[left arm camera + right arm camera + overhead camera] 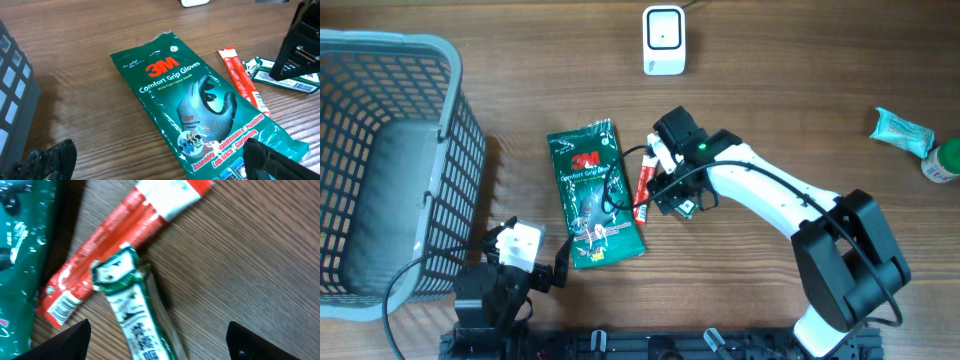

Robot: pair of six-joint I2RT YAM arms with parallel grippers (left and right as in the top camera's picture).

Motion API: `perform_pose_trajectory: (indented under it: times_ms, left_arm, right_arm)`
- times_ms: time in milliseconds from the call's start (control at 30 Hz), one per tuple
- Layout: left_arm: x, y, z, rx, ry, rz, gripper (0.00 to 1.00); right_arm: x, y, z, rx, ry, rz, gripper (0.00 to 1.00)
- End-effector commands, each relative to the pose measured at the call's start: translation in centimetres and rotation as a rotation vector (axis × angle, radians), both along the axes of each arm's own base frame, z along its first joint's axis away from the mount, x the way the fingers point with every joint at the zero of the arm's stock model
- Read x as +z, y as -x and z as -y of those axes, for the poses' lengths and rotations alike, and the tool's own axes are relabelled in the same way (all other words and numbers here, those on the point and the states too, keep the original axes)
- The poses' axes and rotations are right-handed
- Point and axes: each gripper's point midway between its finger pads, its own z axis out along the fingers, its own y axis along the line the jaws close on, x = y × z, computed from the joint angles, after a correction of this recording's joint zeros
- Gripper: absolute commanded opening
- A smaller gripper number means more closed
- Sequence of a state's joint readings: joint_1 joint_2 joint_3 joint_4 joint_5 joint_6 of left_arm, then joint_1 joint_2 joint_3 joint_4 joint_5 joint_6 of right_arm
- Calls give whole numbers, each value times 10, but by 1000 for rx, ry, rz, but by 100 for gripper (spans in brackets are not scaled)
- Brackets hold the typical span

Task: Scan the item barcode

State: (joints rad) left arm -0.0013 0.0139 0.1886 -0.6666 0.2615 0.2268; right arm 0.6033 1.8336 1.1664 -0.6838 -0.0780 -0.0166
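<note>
Evidently the right gripper [162, 342] hangs wide open over the green-and-white packet [131, 311], which lies on the table [250, 255] against the red sachet [105, 245]. The pickup looks in hand, and the next move calls for closing squarely on the packet.

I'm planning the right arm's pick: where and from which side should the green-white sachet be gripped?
Take the green-white sachet across its narrow width, away from its crimped end, straight down from above. It lies flat and slim, and that end meets the red stick, which could get caught.
</note>
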Motion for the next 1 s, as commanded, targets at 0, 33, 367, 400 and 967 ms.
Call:
perform_pose_trajectory:
  times_ms: [0,33,367,400,967]
  left_arm:
    - [0,0,2,-9,14,2,100]
    - [0,0,2,-9,14,2,100]
    - [0,0,2,-9,14,2,100]
    - [0,0,2,-9,14,2,100]
    - [0,0,2,-9,14,2,100]
  right_arm:
    - [-13,1,0,37,24,8,70]
    - [-19,3,2,35,29,0,67]
    - [-37,15,8,30,34,-27,51]
    - [-36,15,6,32,22,-28,52]
    - [-14,2,-11,-84,-89,-56,4]
